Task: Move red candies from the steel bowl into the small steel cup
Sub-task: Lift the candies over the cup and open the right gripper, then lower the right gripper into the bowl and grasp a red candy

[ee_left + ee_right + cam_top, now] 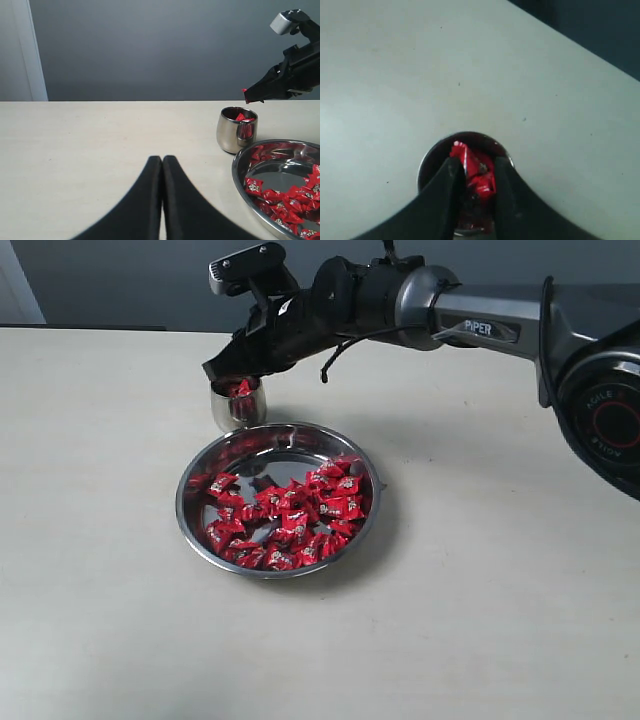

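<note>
Most red candies (290,515) lie heaped in the steel bowl (181,502) at the centre of the exterior view, and a few fill the small steel cup (228,416) just up and left of it, so the job is begun but far from done. The right gripper (222,370) hangs over the cup's mouth, jaws narrowly apart, apparently pinching one red candy (472,165). The left gripper (162,160) sits closed and empty above the table (480,620)
</note>
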`<state>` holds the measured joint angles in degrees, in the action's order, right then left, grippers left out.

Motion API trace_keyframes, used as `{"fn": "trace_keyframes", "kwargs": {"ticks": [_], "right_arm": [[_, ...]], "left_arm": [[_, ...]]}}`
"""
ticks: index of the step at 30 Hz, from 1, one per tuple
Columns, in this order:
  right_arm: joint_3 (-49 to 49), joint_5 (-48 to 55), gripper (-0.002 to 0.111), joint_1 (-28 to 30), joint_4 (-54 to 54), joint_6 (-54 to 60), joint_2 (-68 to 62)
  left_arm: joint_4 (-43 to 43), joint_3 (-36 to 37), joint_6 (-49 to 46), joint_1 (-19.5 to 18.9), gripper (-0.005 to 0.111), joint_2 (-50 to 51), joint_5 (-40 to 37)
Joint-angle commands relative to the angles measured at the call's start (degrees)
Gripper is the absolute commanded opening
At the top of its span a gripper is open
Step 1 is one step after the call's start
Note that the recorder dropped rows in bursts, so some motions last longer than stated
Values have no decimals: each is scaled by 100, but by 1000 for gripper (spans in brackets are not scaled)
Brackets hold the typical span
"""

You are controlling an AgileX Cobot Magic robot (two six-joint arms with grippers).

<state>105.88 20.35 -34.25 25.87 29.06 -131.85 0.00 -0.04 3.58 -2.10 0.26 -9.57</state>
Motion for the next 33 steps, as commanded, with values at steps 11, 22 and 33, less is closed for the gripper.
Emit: {"fn": "trace_keyframes", "kwargs": {"ticks": [11, 22, 33], "right_arm": [[15, -118, 34, 25, 50, 137, -50], [15, 20, 34, 25, 201, 137, -50], [27, 1899, 34, -22, 335, 322, 42]], "left_arm": [[0, 4, 25, -7, 0, -26, 18], [0, 4, 25, -7, 0, -26, 18], [0, 4, 25, -7, 0, -26, 18]]}}
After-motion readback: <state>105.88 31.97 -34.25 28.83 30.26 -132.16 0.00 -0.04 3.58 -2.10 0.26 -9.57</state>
